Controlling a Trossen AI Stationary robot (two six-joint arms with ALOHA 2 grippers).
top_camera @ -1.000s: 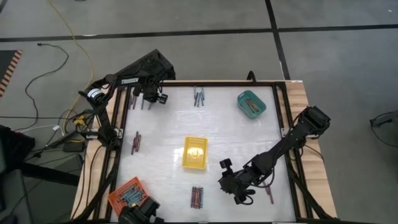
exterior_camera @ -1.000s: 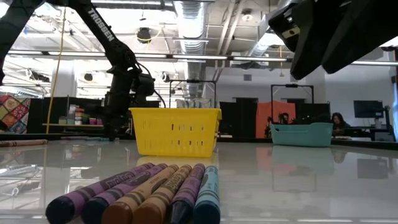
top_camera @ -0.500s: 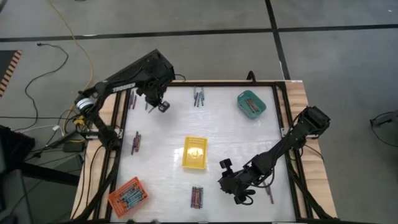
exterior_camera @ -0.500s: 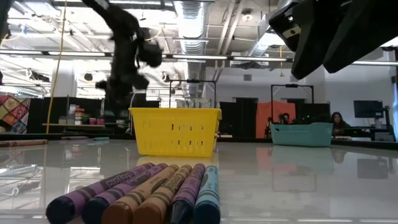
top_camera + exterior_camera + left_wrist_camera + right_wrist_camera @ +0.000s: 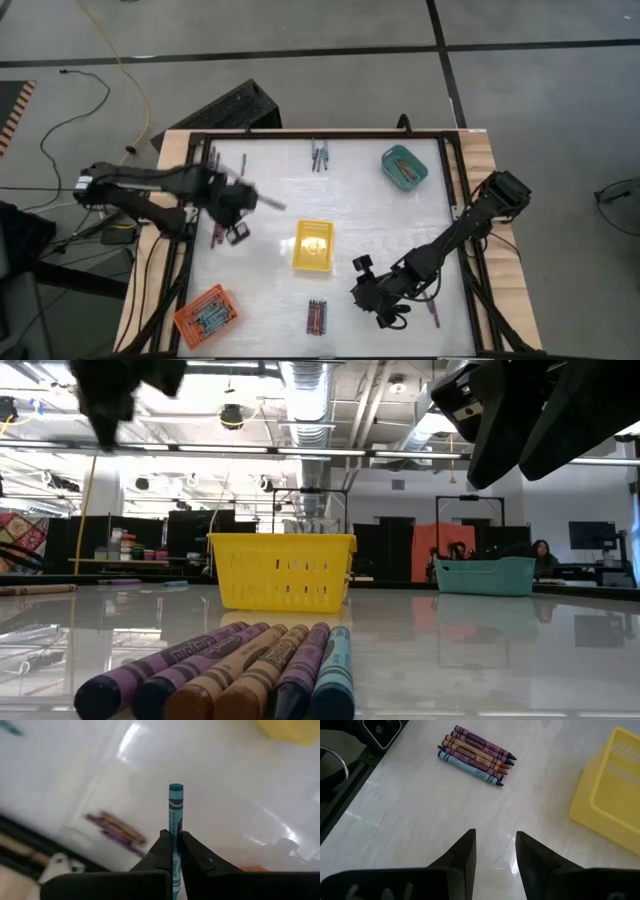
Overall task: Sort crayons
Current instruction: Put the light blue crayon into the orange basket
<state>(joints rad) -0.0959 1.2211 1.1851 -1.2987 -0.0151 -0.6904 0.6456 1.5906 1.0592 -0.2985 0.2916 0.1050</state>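
Teal wax crayon (image 5: 175, 815), thin, light and paper-wrapped, stands pinched at its lower half in the left gripper (image 5: 174, 851) above the white bench (image 5: 370, 220); probably brittle, so grip mid-shaft. Right gripper (image 5: 494, 851) hovers spread near six loose crayons (image 5: 476, 756).

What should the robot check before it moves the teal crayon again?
1. Left hand shut on the teal crayon: ok.
2. Crayon sits straight between the fingers: ok.
3. Teal tray at the far right corner, nothing covering it: ok.
4. Yellow tray stands between the left hand and the teal tray, so the path over it: cannot tell.
5. Right hand open, empty, low near the crayon bundle: ok.
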